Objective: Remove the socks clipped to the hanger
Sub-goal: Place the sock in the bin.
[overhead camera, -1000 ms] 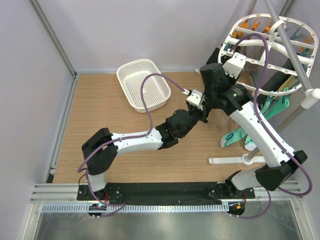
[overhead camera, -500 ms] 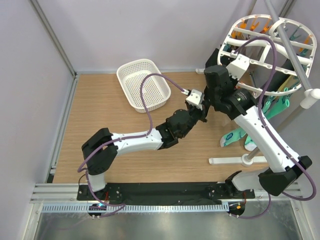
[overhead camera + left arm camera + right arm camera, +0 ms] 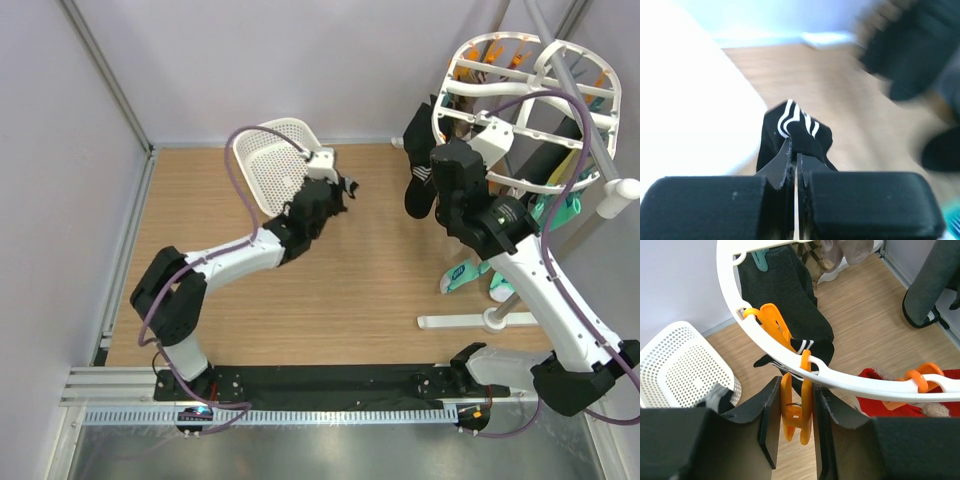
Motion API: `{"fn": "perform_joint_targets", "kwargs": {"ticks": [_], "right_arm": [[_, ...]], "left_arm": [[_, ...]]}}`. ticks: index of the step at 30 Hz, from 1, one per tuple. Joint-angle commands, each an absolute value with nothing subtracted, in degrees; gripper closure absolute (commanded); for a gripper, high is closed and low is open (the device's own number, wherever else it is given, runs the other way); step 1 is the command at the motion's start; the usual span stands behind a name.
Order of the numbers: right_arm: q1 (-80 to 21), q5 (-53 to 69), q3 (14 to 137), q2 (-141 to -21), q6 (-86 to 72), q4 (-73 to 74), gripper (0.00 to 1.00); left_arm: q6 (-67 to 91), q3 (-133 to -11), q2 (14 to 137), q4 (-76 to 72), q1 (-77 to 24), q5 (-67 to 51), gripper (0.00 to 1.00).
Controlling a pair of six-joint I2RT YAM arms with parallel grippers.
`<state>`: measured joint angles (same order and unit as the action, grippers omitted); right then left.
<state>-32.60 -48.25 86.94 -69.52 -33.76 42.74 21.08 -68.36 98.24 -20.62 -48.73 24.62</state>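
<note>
Holding the nearest item first: my left gripper [image 3: 796, 169] is clenched on a striped black sock [image 3: 797, 131], which sticks out past the fingertips, free of any peg and well apart from the frame. I judge it is carried this way so it can be dropped into the white basket [image 3: 262, 165] just beside the gripper, above the wooden table [image 3: 300, 310]. Farther back, my right gripper [image 3: 796, 388] is raised under the rim of the hanger [image 3: 860, 382], its jaws pressed on either side of an orange peg [image 3: 794, 422]. The peg hangs between them, and I see no sock in it. I read this posture as squeezing the clip open. Beyond it, the socks not yet removed hang from the frame: a black sock [image 3: 800, 315] under another orange peg, a red sock [image 3: 890, 392] at the right, and a teal sock [image 3: 465, 275] low beside the stand. Most of the work, I judge, remains.
</note>
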Motion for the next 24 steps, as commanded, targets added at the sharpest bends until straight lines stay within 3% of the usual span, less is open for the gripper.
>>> {"fn": "perform_joint_targets", "kwargs": {"ticks": [1,9,11,12,13,15,19,24], "right_arm": [[-32.52,-45.36,85.78,-66.63,-32.52,40.69,0.99],[-32.52,-44.47,83.06,-63.37,-29.53,42.27,0.99],[-32.43,-44.56,82.79,-63.19,-29.27,42.80,0.99],[-32.43,-44.39,82.79,-63.19,-29.27,43.24,0.99],[-32.43,-44.04,82.62,-62.76,-29.18,43.33,0.99],[-32.43,-42.55,82.18,-62.05,-28.74,42.55,0.99],[-32.52,-42.10,81.91,-60.91,-28.39,43.06,0.99],[-32.26,-39.65,81.21,-59.07,-28.21,44.03,0.99]], "left_arm": [[22.15,-72.07,97.29,-18.01,-41.42,25.14,1.00],[22.76,-85.24,109.76,-10.03,-29.62,23.65,1.00],[22.41,-88.15,113.54,-7.30,-29.18,22.86,0.86],[22.15,-88.68,114.25,-6.69,-29.09,21.98,0.75],[21.89,-88.68,114.69,-6.42,-29.09,19.71,0.52],[22.06,-87.37,113.91,-8.42,-29.18,17.50,0.38],[22.24,-83.15,108.82,-12.21,-29.53,9.25,0.33],[18.64,-75.15,100.73,-22.48,-32.95,-16.33,0.28]]}}
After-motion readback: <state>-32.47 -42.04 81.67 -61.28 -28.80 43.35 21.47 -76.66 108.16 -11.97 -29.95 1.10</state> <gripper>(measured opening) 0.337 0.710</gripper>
